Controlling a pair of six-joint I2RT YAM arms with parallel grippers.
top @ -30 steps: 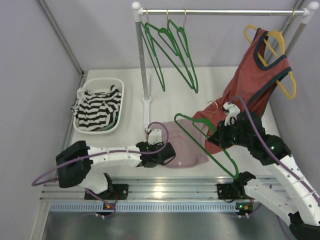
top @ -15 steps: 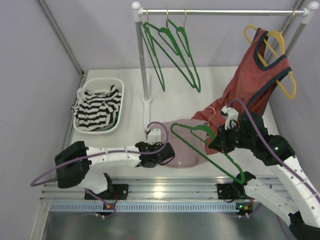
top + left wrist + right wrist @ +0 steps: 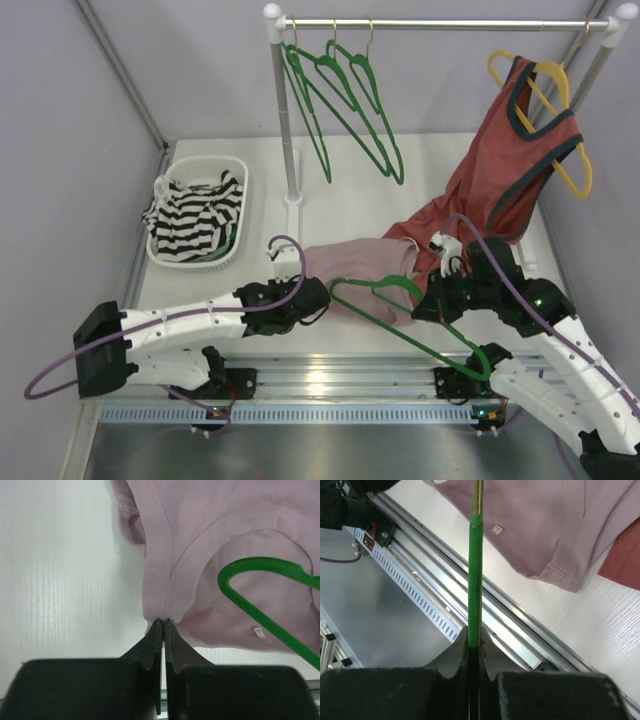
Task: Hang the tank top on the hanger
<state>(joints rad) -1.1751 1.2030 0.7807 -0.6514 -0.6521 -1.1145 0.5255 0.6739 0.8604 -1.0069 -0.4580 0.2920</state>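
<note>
The dusty-pink tank top (image 3: 355, 262) lies stretched across the table's near middle. My left gripper (image 3: 318, 291) is shut on its ribbed shoulder strap, and the strap end is pinched at the fingertips (image 3: 163, 621). My right gripper (image 3: 432, 300) is shut on the green hanger (image 3: 395, 322), gripping its bar (image 3: 475, 580) between the jaws. The hanger's rounded corner (image 3: 250, 565) lies over the tank top (image 3: 225, 520) just inside the neckline. In the right wrist view the tank top (image 3: 545, 525) lies beyond the hanger bar.
A white basket (image 3: 160, 252) with a striped garment stands at the left. The rack pole (image 3: 285, 120) carries three green hangers (image 3: 345, 90). A rust-red top (image 3: 515, 150) hangs on a yellow hanger at the right, trailing onto the table. Aluminium rails (image 3: 330, 375) line the near edge.
My left gripper has shut on the tank top's strap. My right arm has brought the hanger toward the near edge, over the tank top.
</note>
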